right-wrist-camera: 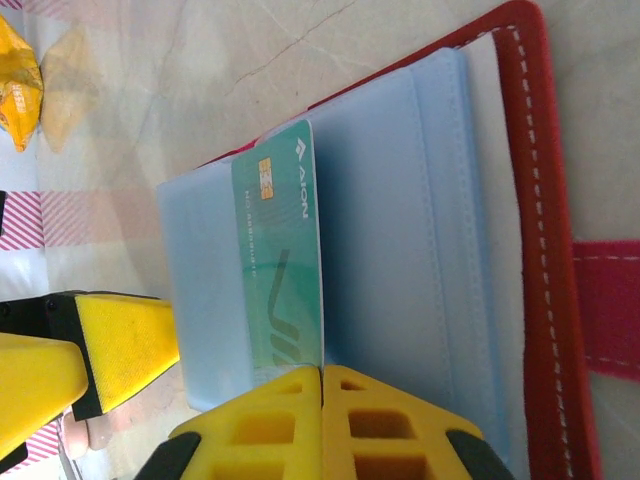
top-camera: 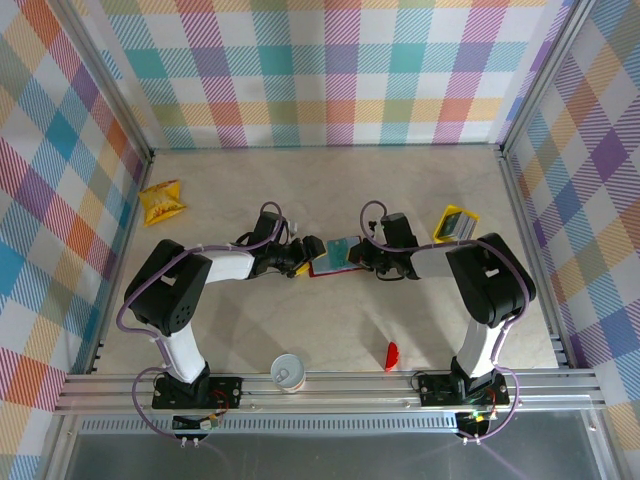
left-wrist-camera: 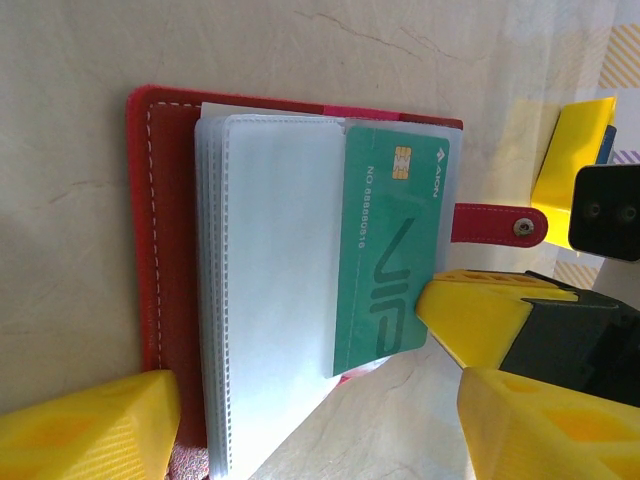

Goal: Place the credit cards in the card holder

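Right gripper [right-wrist-camera: 320,385] pinches teal card [right-wrist-camera: 285,260] at open card holder [right-wrist-camera: 540,200], not yet seated; left gripper [top-camera: 298,260] wide; yellow box of cards [top-camera: 455,222] lies to its right.

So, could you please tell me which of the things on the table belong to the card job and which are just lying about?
Belonging to the job:
- card holder, lying open
- teal card, lying against its clear sleeves
- yellow box of cards, by the right arm

Just lying about:
- yellow snack packet
- paper cup
- small red piece
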Tool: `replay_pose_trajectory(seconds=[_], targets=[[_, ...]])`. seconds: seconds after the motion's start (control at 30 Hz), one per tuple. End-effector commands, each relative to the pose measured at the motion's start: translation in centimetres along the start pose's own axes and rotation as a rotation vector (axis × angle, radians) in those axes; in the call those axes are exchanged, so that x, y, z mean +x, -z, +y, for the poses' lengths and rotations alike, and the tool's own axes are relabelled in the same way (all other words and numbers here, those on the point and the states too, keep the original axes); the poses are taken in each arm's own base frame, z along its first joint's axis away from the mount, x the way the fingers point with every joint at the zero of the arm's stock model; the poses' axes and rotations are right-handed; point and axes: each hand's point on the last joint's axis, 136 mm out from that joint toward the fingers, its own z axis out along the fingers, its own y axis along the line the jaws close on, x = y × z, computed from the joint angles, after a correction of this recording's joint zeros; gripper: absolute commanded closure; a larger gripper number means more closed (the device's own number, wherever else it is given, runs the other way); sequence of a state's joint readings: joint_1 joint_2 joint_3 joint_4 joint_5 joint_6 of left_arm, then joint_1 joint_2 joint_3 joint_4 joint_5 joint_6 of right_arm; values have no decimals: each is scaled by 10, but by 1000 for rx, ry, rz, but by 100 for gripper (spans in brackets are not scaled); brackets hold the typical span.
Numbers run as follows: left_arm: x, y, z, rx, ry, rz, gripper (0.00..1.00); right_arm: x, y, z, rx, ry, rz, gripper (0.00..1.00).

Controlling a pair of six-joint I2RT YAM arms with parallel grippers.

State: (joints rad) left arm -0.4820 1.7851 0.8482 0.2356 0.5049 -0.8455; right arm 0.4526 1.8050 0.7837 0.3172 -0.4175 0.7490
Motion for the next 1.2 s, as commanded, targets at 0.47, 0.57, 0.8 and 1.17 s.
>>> replay_pose_trajectory(seconds=[0.47,0.57,0.8,1.17], targets=[[4,-6,0,18,3,24,28,17,-5,6,44,21,86,100],[4,-7,-1,21,4,23,28,18,-6,8,43,34,103,100],[4,-7,-1,24,5,24,29,17,-12,13,36,45,119,100],[5,-7,-1,25,5,24,30,23,-24,21,27,57,162,100]])
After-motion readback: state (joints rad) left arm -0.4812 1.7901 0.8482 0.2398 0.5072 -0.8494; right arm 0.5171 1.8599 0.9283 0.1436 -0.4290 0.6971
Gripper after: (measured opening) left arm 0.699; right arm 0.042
